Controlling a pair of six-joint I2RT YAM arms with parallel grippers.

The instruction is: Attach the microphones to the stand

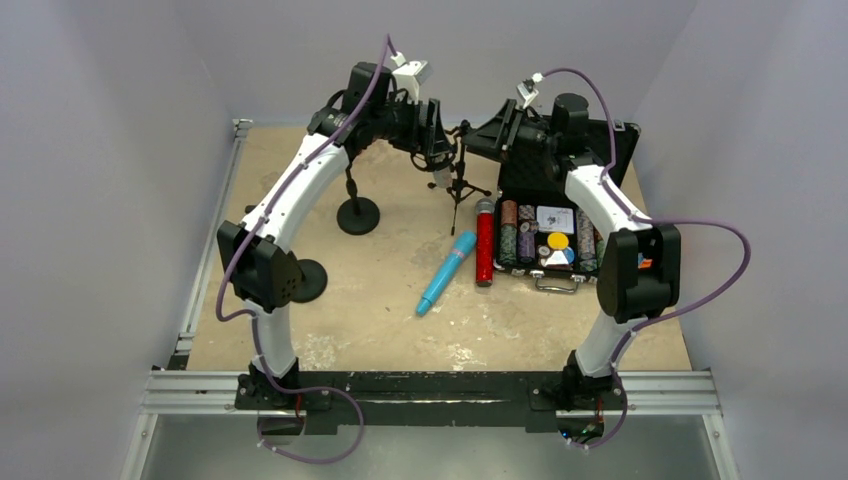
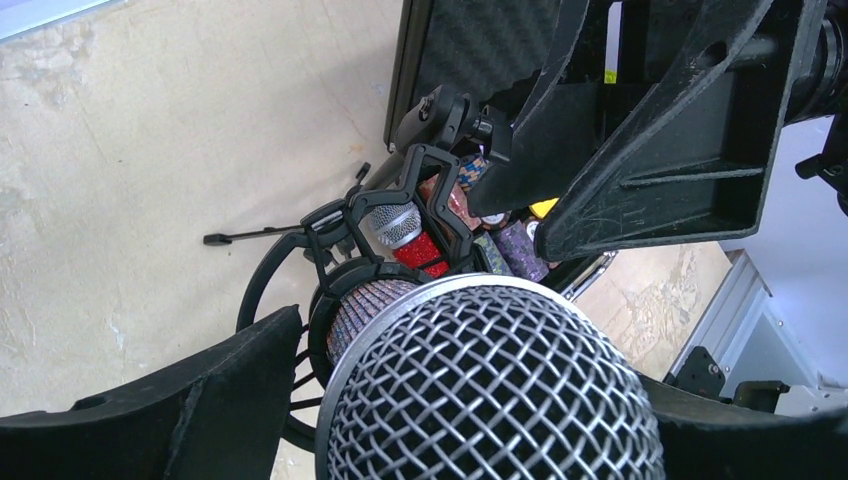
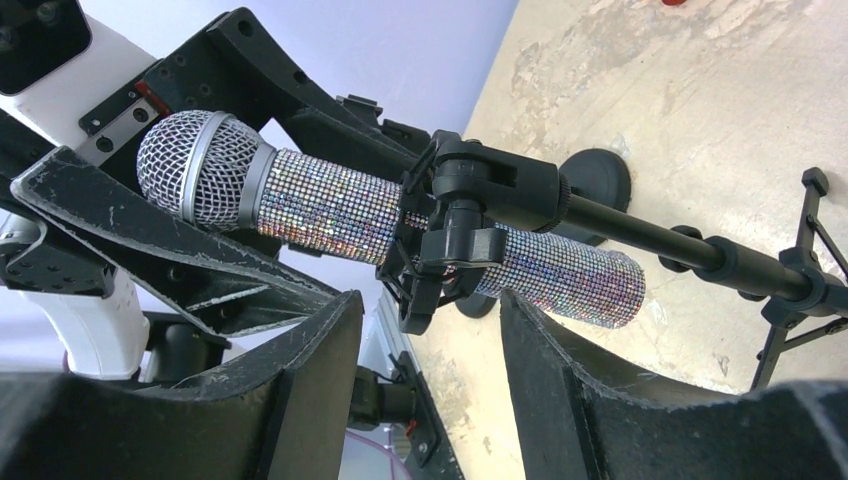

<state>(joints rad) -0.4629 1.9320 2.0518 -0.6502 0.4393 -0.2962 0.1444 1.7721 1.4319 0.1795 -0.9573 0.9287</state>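
The silver-glitter microphone [image 3: 330, 205] lies across the black clip [image 3: 470, 210] at the top of the tripod stand [image 1: 457, 185], which closes round its body. My left gripper [image 1: 437, 135] has its fingers on both sides of the grey mesh head [image 2: 490, 400], not shut on it. My right gripper [image 3: 430, 300] is open just under the clip, one finger on each side, touching nothing. The red-glitter microphone [image 1: 485, 245] and the light blue microphone [image 1: 447, 272] lie flat on the table in front of the stand.
An open black case of poker chips [image 1: 550, 235] sits right of the red microphone, under the right arm. Two round black stand bases [image 1: 358, 215] [image 1: 308, 281] stand on the left half. A metal rail [image 1: 430, 390] runs along the near edge.
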